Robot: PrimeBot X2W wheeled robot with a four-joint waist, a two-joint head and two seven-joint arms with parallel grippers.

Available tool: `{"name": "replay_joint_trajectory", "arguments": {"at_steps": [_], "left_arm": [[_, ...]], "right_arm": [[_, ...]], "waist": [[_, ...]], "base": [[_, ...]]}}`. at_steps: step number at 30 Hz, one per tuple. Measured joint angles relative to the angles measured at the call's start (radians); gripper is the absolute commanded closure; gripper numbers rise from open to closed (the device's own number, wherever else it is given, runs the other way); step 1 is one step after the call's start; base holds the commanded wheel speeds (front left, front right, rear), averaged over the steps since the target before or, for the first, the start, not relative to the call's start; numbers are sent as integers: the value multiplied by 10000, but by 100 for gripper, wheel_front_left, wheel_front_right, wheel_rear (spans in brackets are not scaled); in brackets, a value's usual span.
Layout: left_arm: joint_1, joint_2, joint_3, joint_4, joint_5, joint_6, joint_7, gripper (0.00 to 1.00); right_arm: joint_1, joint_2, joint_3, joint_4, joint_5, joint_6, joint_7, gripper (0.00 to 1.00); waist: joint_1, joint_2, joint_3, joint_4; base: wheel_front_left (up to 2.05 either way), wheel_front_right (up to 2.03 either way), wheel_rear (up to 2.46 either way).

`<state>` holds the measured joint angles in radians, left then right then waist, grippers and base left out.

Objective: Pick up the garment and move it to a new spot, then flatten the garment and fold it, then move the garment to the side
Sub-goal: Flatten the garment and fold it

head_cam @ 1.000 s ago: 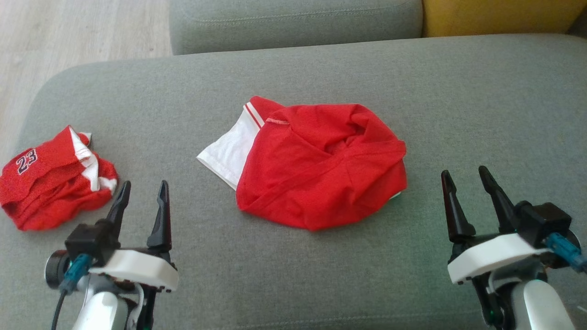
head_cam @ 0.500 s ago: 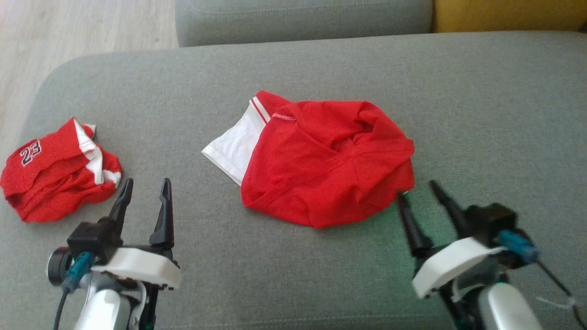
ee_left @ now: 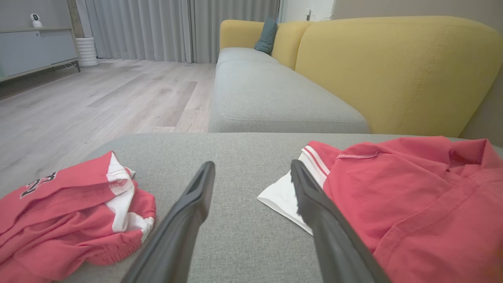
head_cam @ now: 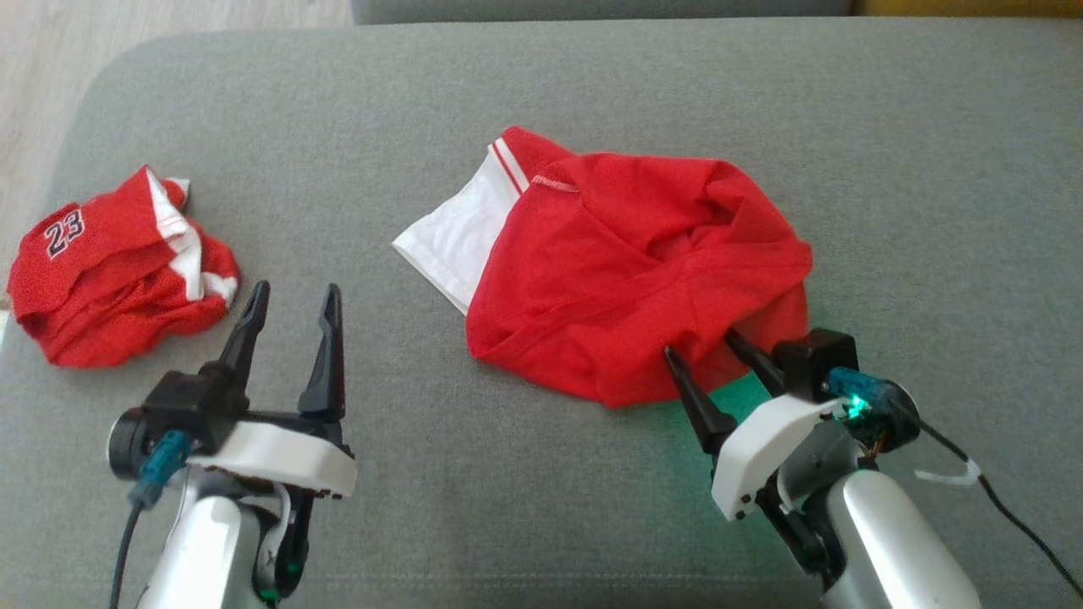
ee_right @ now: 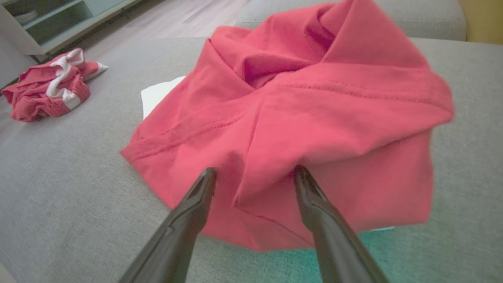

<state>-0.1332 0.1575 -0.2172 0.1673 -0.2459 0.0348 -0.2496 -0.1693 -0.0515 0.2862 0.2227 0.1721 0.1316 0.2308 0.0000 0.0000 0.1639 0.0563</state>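
**Now at the hem: right gripper reaches the red garment**

Broadly, the grey sofa cushion (head_cam: 541, 76) carries everything. The red garment (head_cam: 626, 262) lies crumpled directly ahead of the right gripper (head_cam: 699, 342), its white panel (head_cam: 448, 245) on the far left side. A second red bundle marked 23 (head_cam: 110, 279) sits just left of the left gripper (head_cam: 296, 288), apart from it. Both grippers are spread wide and hold nothing. In the right wrist view the fingertips touch the garment's near edge, one on each side of a raised fold.

The likely trouble is a shallow bite. If the jaws close here they may catch only the top layer, so the cloth would unroll or slip free on the lift. Pressing too low could pinch the cushion cover as well.

Against a second ago, the right gripper has swung in from well off to the garment's right and now meets the fabric. The left gripper has barely changed. The camera has tipped downward too.
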Motion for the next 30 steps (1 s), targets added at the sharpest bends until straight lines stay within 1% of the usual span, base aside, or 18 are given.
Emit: {"name": "replay_joint_trajectory", "arguments": {"at_steps": [1, 2, 3, 8, 14, 17, 23, 27, 30], "left_arm": [[-2, -23, -2, 0, 2, -10, 0, 0], [-2, -42, 0, 8, 25, -10, 0, 0], [-2, -54, 4, 13, 71, -12, 0, 0], [-16, -109, 29, 27, 163, -109, 0, 0], [-45, -151, 142, 23, 186, -184, 0, 0], [-144, -178, 263, 21, 261, -265, 0, 0], [-221, -291, 349, 4, 355, -355, 0, 0], [-298, -311, 372, 4, 449, -437, 0, 0], [-480, -336, 391, 0, 512, -451, 0, 0]], "right_arm": [[-76, 0, -8, 121, -58, 0, -4, 6], [-139, -2, -8, 201, -59, 0, -4, 45], [-190, -2, -6, 267, -59, 0, -21, 100], [-410, 0, -240, 192, 29, 0, -529, 100], [-458, 2, -1143, -518, 151, 0, -1124, 100], [-459, 2, -1965, -711, 155, 0, -1225, 100], [-492, -63, -4029, -746, 84, 0, -1269, 100], [-647, -153, -5296, -364, 36, 0, -1312, 100], [-855, -238, -6148, 176, 38, 0, -1338, 100]], "waist": [[0, 0, 38, 35], [0, 0, 73, 66], [0, 0, 100, 92], [0, 0, 185, 123], [0, 0, 281, -23], [0, 0, 341, -139], [0, 0, 521, -315], [0, 0, 664, -364], [0, 0, 795, -374]], "base": [[0, 0, 0], [0, 0, 0], [0, 0, 0], [0, 0, 0], [0, 0, 0], [0, 0, 0], [0, 0, 0], [0, 0, 0], [0, 0, 0]]}}
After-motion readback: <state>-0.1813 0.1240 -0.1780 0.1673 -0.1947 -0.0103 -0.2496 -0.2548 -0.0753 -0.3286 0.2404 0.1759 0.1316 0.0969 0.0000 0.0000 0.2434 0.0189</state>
